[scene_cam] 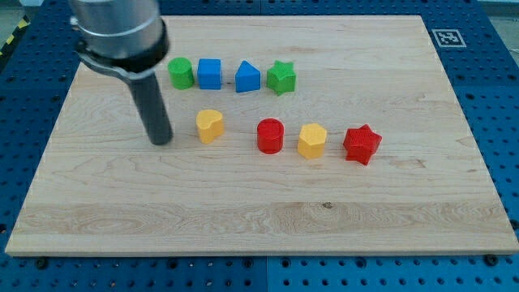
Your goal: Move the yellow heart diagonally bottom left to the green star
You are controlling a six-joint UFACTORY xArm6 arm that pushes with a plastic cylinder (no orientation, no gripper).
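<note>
From the one camera: my tip (160, 142) rests on the wooden worktop (243, 211), just left of the yellow heart (210, 126) with a small gap between them. There is no claw, only the rod. The green star (281, 77) sits toward the view's top, right of the heart, beside a blue triangular block (247, 77).

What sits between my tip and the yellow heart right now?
Nothing. In the camera view, my tip stands just to the view's left of the yellow heart, and only a short strip of bare wooden board separates them.
</note>
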